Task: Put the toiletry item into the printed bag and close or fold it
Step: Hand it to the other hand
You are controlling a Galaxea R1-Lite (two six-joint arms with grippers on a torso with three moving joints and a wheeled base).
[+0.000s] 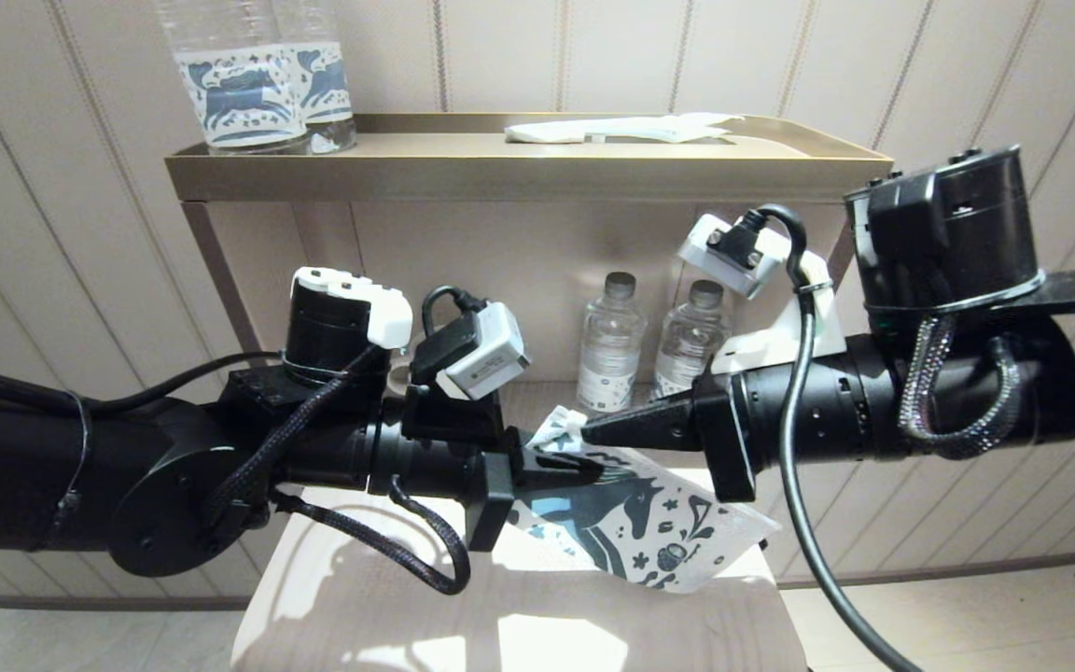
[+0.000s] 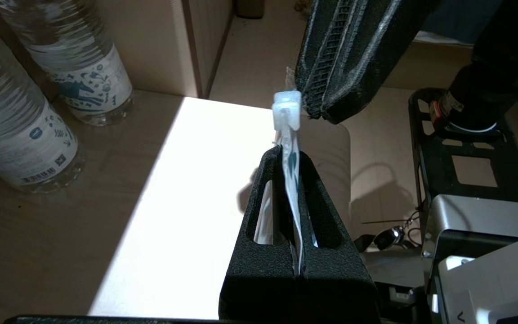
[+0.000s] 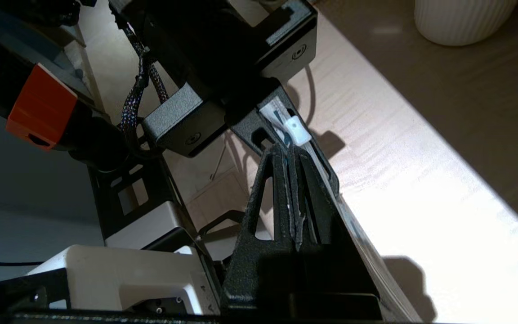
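The printed bag (image 1: 635,523) hangs in the air above the pale surface (image 1: 519,625), flat and white with a big dark blue horse and little flowers. The left tool (image 1: 551,462) pinches its top edge tight. The right tool (image 1: 593,429) is closed beside the small clear slider (image 2: 287,109) there.

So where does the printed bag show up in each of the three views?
Head view: printed bag hangs at centre, held up by the left tool above the table.
Left wrist view: seen edge-on, pinched in the left tool.
Right wrist view: a thin edge running alongside the right tool.
Shared landmark: the bag's small white slider.
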